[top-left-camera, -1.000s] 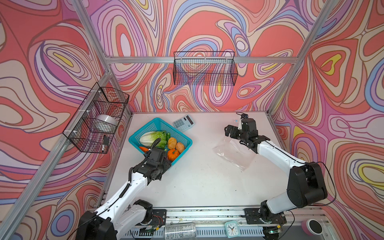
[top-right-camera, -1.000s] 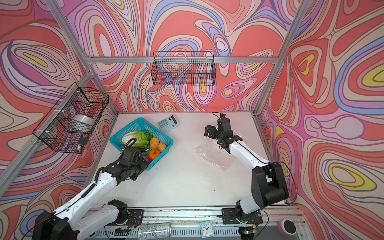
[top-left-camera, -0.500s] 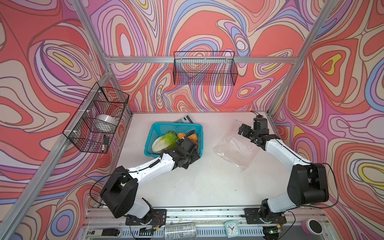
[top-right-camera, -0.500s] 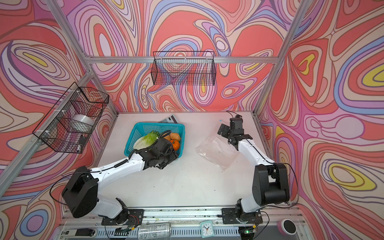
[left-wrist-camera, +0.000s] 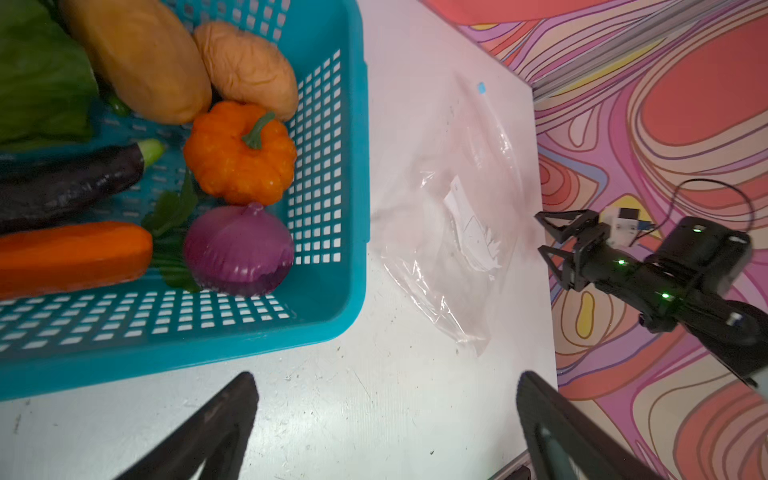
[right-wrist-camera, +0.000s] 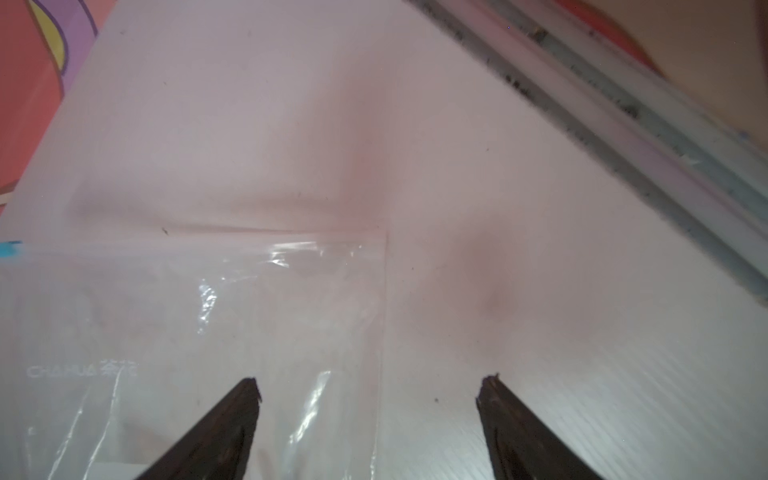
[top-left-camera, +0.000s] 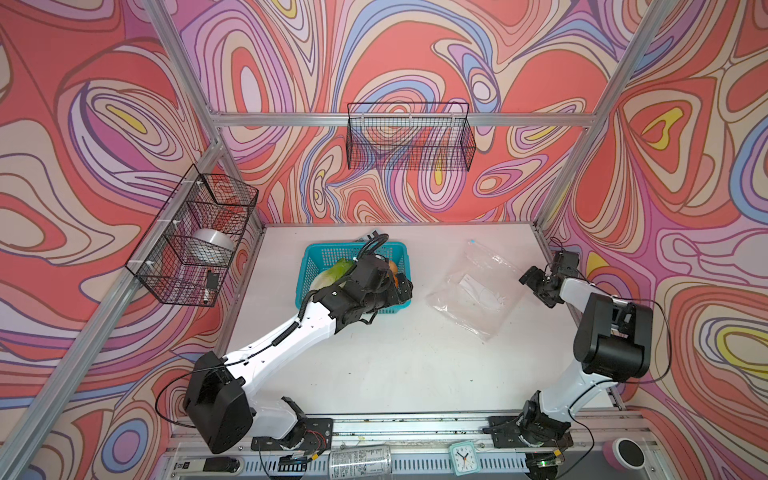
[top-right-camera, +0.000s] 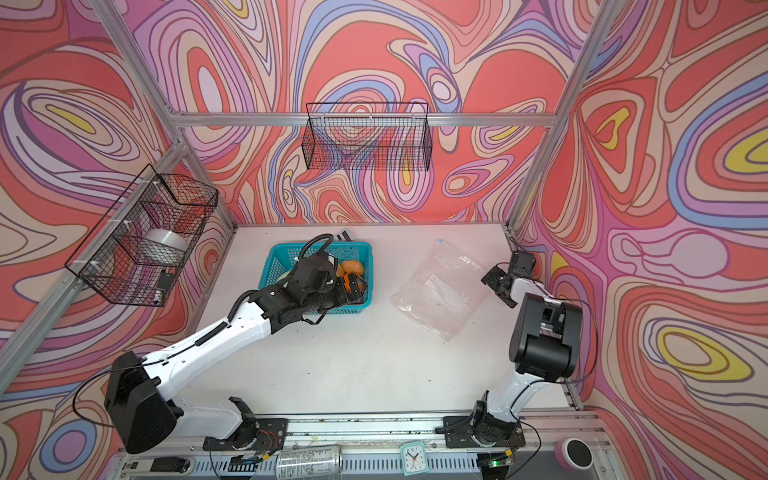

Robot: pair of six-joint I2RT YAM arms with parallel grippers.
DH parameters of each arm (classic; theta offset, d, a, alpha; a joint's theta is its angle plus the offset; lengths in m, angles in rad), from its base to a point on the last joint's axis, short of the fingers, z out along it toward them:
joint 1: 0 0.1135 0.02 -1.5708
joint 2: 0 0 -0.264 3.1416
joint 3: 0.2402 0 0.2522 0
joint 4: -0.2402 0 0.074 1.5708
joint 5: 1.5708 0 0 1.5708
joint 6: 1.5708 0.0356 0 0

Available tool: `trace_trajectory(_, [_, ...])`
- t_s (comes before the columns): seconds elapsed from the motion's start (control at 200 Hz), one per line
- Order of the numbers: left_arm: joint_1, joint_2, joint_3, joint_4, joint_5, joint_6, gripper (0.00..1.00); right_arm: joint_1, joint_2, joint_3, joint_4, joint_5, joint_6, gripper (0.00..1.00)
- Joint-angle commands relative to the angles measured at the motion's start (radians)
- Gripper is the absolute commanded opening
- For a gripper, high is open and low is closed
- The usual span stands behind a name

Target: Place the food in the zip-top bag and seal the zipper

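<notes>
Left gripper (left-wrist-camera: 386,380): jaws wide apart, empty, just beside the teal basket (left-wrist-camera: 332,324) holding the food (left-wrist-camera: 239,153). Right gripper (right-wrist-camera: 368,382): jaws apart, gripping nothing, over one edge of the zip-top bag (top-left-camera: 473,291), which lies flat on the table (top-left-camera: 395,365), right of the basket.

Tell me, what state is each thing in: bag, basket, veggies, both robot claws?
zip-top bag: empty, lying flat on the table.
zipper slider: at the bag's far corner; open or sealed, cannot tell.
teal basket: upright, holding the toy vegetables.
pumpkin: resting in the basket, ungripped.
left gripper: jaws wide apart, empty.
right gripper: jaws apart, empty, above the bag's edge.
</notes>
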Motion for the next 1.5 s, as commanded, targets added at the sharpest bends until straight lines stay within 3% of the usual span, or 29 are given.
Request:
trace_trajectory(0.0, [0.060, -0.009, -0.006, 0.054, -0.035, 0.092, 1.00, 0.007, 0.057, 0.021, -0.002, -0.064, -0.004, 0.78])
trace_trajectory(0.14, [0.148, -0.008, -0.077, 0.230, 0.028, 0.057, 0.99, 0.007, 0.083, 0.046, 0.012, -0.139, 0.001, 0.67])
trace_trajectory(0.28, [0.183, 0.022, -0.062, 0.235, 0.062, 0.086, 0.99, 0.008, 0.113, 0.063, 0.012, -0.146, 0.008, 0.59])
trace_trajectory(0.471, [0.203, 0.024, -0.090, 0.247, 0.093, 0.094, 0.98, 0.008, 0.134, 0.062, 0.035, -0.164, 0.019, 0.21])
trace_trajectory(0.591, [0.209, 0.027, -0.102, 0.249, 0.076, 0.111, 1.00, 0.012, 0.112, 0.053, 0.066, -0.240, -0.006, 0.00])
trace_trajectory(0.751, [0.220, 0.038, -0.091, 0.259, 0.114, 0.186, 1.00, 0.066, 0.040, 0.088, 0.009, -0.268, -0.093, 0.00])
trace_trajectory(1.022, [0.326, 0.092, -0.050, 0.444, 0.421, 0.201, 0.97, 0.177, -0.221, 0.129, -0.070, -0.257, -0.192, 0.00])
trace_trajectory(1.202, [0.350, 0.156, 0.044, 0.484, 0.522, 0.215, 0.95, 0.240, -0.389, 0.170, -0.114, -0.252, -0.289, 0.00])
trace_trajectory(1.367, [0.349, 0.208, 0.095, 0.531, 0.607, 0.139, 0.94, 0.311, -0.501, 0.129, -0.050, -0.263, -0.337, 0.00])
trace_trajectory(1.497, [0.337, 0.233, 0.113, 0.509, 0.604, 0.090, 0.93, 0.382, -0.525, 0.067, 0.019, -0.328, -0.390, 0.00])
